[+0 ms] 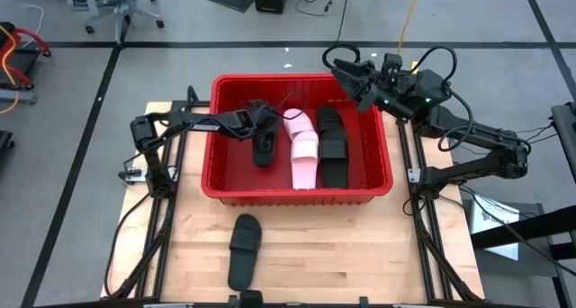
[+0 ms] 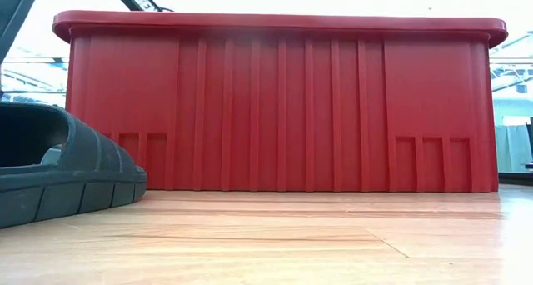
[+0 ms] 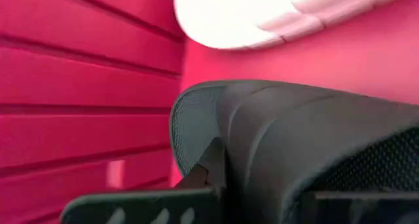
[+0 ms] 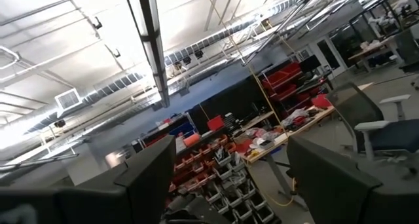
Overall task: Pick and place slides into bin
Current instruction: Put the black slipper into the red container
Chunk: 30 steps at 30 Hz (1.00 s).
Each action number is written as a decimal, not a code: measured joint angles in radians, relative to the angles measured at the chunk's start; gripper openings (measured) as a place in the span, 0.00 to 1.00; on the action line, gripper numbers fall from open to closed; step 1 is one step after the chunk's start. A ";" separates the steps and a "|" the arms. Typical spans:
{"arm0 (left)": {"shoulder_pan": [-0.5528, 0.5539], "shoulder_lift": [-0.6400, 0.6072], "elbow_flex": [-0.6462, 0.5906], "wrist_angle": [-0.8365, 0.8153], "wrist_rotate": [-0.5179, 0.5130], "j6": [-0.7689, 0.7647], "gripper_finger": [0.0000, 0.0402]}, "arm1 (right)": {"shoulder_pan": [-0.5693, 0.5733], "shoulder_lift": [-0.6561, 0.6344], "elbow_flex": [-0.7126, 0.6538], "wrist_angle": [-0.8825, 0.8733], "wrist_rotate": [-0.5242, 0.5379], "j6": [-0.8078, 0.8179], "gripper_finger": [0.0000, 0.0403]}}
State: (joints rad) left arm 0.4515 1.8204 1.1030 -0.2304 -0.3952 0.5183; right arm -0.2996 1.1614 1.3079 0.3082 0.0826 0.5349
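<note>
- High view is showing the red bin (image 1: 218, 137) sitting at the surface's far middle.
- Left tool (image 1: 262, 137) is reaching inside it, clamping a black slide (image 1: 263, 149).
- Right tool (image 1: 353, 77) is hovering over the bin's far right corner, fingers parted.
- Another black slide (image 1: 244, 250) is lying near the front edge.

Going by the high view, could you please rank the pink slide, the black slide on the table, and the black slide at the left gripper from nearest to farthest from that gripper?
1. The black slide in the bin, at the left gripper itself, inside the red bin.
2. The pink slide, just to its right in the bin.
3. The black slide on the table, outside the bin, toward the front edge.
</note>
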 joint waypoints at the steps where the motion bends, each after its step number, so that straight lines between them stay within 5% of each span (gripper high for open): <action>1: 0.000 0.009 0.000 0.001 0.001 0.011 0.03 | 0.000 0.000 0.000 -0.001 0.000 0.006 0.70; 11: 0.010 0.020 0.000 0.168 0.013 0.053 0.16 | 0.000 0.000 0.000 -0.007 0.033 0.011 0.70; 21: 0.058 0.020 0.000 0.127 0.011 0.046 0.27 | 0.000 0.000 0.000 -0.007 0.023 0.009 0.70; 30: 0.050 0.020 0.038 0.133 0.066 0.015 0.51 | 0.000 0.000 0.000 -0.007 0.022 0.001 0.70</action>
State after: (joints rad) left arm 0.5017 1.8400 1.1414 -0.0975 -0.3295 0.5333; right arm -0.2994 1.1614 1.3079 0.3009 0.1043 0.5364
